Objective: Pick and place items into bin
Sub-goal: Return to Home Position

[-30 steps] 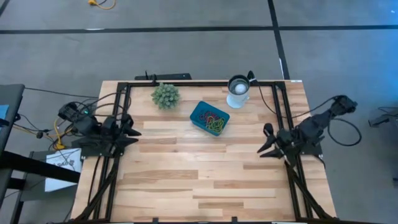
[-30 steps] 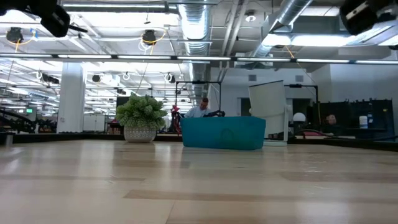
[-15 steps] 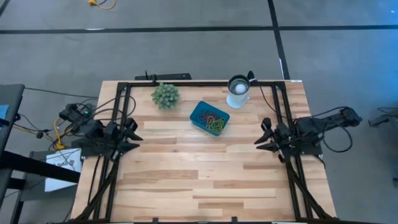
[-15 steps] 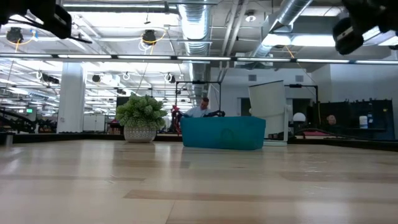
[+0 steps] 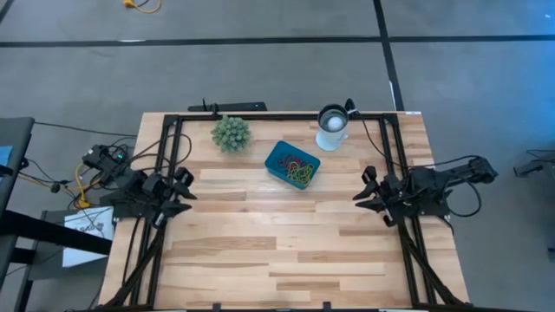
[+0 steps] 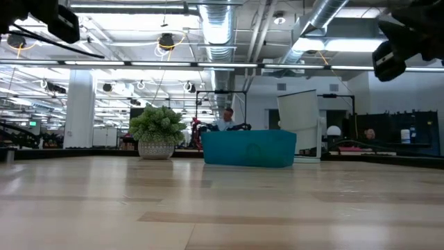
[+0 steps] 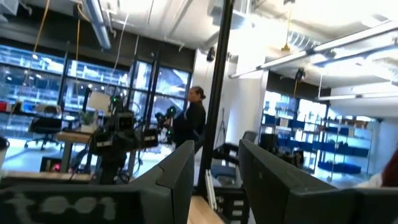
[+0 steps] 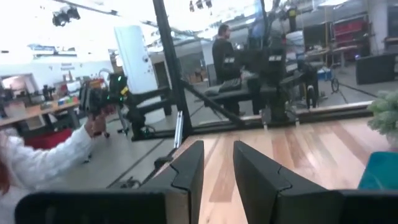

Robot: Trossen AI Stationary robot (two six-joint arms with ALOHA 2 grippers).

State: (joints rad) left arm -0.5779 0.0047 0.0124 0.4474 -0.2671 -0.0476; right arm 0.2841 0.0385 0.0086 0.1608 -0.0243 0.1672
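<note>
The teal bin [image 5: 292, 164] rests flat on the far middle of the wooden table and holds a tangle of coloured rubber bands [image 5: 299, 168]. In the low view only the bin's side wall [image 6: 250, 148] shows. No band lies loose on the table that I can see. My left gripper [image 5: 184, 192] hovers open at the table's left edge, pointing right. My right gripper [image 5: 362, 187] hovers open at the right side, pointing left. In both wrist views the fingers stand apart with nothing between them [image 7: 216, 168] [image 8: 217, 163].
A spiky green plant [image 5: 231, 133] stands left of the bin and a white cup [image 5: 332, 122] to its right, both near the far edge. Black frame rails [image 5: 260, 116] run along the far, left and right sides. Bare wood [image 5: 277, 243] spreads over the middle and near half. People stand in the room beyond.
My right arm has folded lower, and its gripper has shifted a little toward the table's left and far side. My left gripper has shifted slightly toward the near side. The bin and its bands have kept still.
</note>
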